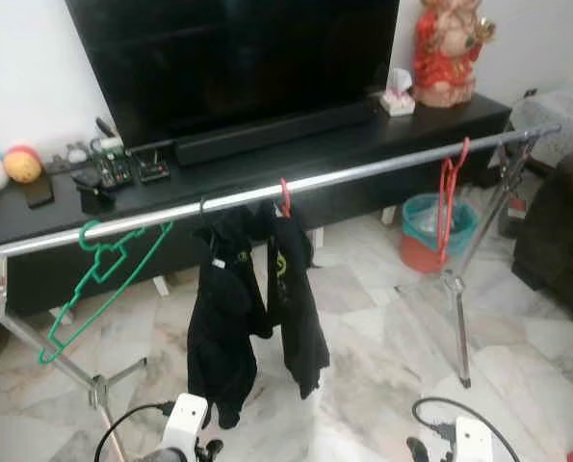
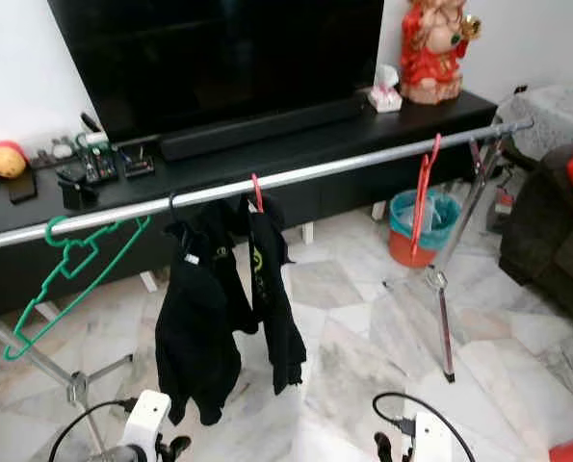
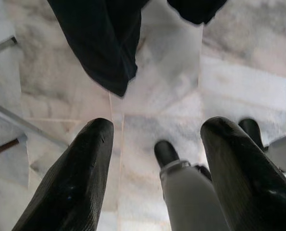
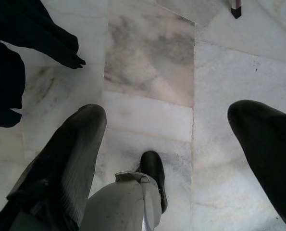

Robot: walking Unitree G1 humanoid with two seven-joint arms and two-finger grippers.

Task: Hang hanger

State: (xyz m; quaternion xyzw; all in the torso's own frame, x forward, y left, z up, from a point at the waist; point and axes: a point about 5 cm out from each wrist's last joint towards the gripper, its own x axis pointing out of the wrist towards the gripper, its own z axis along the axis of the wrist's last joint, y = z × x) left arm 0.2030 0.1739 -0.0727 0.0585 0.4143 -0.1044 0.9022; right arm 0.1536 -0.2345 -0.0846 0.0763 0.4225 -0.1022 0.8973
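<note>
Two bare hangers, two black garments

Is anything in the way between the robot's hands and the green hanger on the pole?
Nothing visible blocks it. The green hanger already hangs on the rail, left of the black clothes. Both the left gripper and right gripper are low, open and empty, above the floor.

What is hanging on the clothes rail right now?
On the silver rail hang a green hanger at the robot's left, two black garments mid-rail and a red hanger near the right end. The garments cover their own hangers except the hooks.
</note>
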